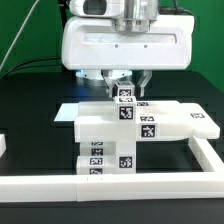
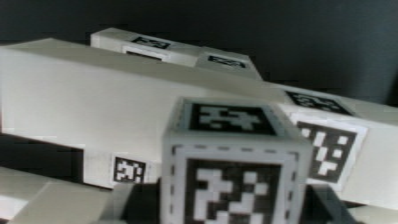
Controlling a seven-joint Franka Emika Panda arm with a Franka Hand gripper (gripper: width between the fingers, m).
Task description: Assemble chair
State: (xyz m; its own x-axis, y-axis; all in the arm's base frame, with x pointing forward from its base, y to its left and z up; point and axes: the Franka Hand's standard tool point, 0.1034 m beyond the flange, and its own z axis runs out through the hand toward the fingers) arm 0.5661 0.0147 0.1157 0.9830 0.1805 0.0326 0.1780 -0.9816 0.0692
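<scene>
My gripper [image 1: 125,88] hangs over the middle of the black table, shut on a small white tagged block [image 1: 125,96]. In the wrist view that block [image 2: 231,150] stands upright between the dark fingers [image 2: 150,200], its tags facing the camera. Directly under it lies the chair assembly: a wide white slab [image 1: 165,124] lying crosswise, and a tagged column [image 1: 100,158] standing upright. The held block sits at or just above the slab's back edge; I cannot tell whether they touch. Behind the held block, the wrist view shows a large white block [image 2: 89,90] and a tagged slab [image 2: 331,140].
A long white border rail [image 1: 130,186] runs along the front. A second rail [image 1: 208,152] goes up the exterior view's right. A small white piece [image 1: 3,146] shows at the left edge. The chair column's lower end reaches the front rail.
</scene>
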